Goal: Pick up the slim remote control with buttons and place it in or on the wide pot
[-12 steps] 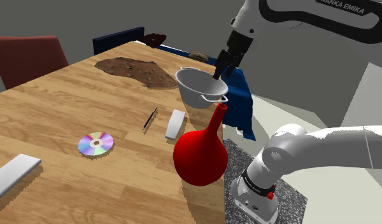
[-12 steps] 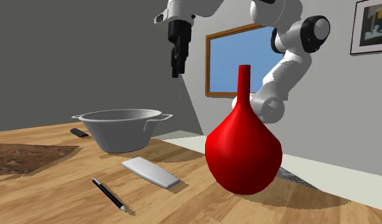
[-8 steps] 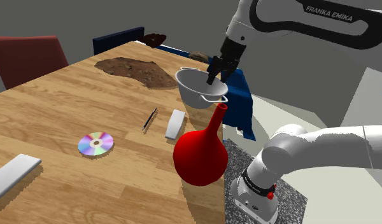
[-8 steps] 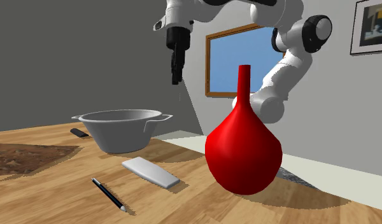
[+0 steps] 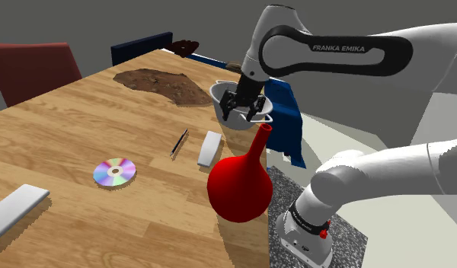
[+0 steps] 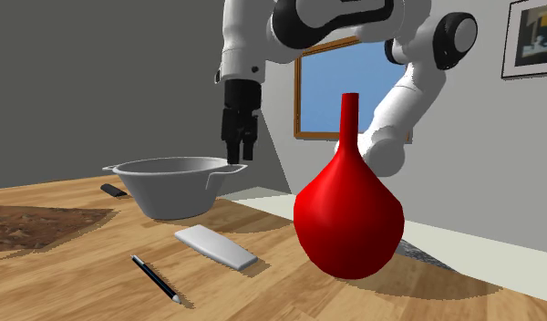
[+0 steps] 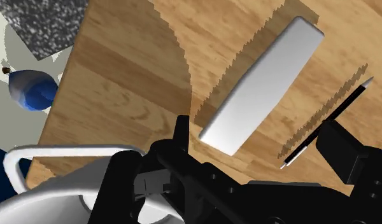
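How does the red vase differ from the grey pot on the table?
The red vase is bright red; the grey pot is plain pale grey. The vase is tall with a bulbous body and a narrow neck; the pot is low, wide and open, with side handles. Both stand upright on the wooden table.

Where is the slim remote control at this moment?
In the shoulder view the pale grey remote lies flat on the wooden table, between the black pen on its left and the red vase, near the grey pot.
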### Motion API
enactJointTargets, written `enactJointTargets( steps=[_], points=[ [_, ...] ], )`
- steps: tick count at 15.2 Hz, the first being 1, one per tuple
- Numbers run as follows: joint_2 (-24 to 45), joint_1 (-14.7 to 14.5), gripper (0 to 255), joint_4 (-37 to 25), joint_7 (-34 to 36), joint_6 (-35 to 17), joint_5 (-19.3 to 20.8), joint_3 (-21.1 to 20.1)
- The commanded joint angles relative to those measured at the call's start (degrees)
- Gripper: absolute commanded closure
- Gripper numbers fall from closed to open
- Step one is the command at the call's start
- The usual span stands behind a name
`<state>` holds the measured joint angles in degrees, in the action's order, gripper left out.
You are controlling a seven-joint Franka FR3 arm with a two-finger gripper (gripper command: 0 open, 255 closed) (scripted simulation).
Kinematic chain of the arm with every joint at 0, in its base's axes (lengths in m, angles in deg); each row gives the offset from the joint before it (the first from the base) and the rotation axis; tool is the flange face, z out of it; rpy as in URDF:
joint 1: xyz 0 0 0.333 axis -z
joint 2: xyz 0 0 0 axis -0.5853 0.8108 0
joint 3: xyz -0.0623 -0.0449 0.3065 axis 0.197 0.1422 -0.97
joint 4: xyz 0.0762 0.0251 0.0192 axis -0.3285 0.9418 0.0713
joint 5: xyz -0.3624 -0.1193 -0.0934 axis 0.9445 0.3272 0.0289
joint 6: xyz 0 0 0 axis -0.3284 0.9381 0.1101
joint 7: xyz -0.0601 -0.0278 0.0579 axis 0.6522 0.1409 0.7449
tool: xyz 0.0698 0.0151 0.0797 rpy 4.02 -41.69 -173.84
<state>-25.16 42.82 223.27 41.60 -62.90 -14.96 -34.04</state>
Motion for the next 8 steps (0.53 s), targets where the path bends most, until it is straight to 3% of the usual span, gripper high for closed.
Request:
enactJointTargets(
  steps=[1, 8],
  points=[
    [2.8, 1.4, 0, 0.8, 6.5, -3.6, -1.1, -3.1],
    [16.5, 7.7, 0, 1.1, 28.3, -16.8, -1.1, -13.4]
  ],
)
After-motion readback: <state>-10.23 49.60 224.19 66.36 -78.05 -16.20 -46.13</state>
